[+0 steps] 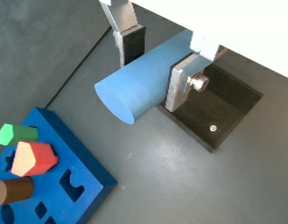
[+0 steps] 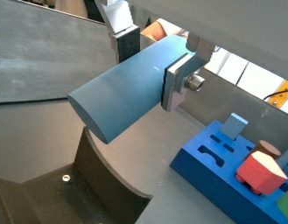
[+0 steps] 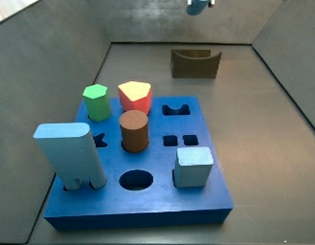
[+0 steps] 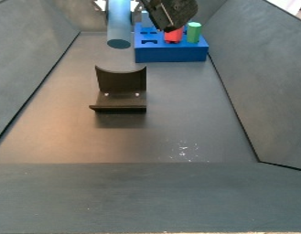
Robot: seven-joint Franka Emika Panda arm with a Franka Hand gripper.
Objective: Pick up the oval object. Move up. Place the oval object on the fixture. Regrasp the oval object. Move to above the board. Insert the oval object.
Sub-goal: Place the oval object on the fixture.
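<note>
Wrist views: the oval [image 1: 140, 83] is clamped between the gripper [image 1: 158, 61] jaws, held up in the air. Its long axis is pointed down toward the fixture [image 1: 222, 109], seen just beneath, well apart from the board [image 1: 59, 179].

The oval object [image 1: 144, 83] is seen as a long light-blue bar with a rounded oval end face. It is clamped between the silver fingers [image 1: 184, 80] of the gripper [image 1: 156, 59] and is carried clear of the bench, above the fixture [image 4: 120, 90], a dark L-shaped bracket on a base plate. In a side view the oval object [image 4: 117, 23] hangs upright, end down. The blue board [image 3: 138, 167] lies well apart, with a round slot [image 3: 137, 179] left open.
</note>
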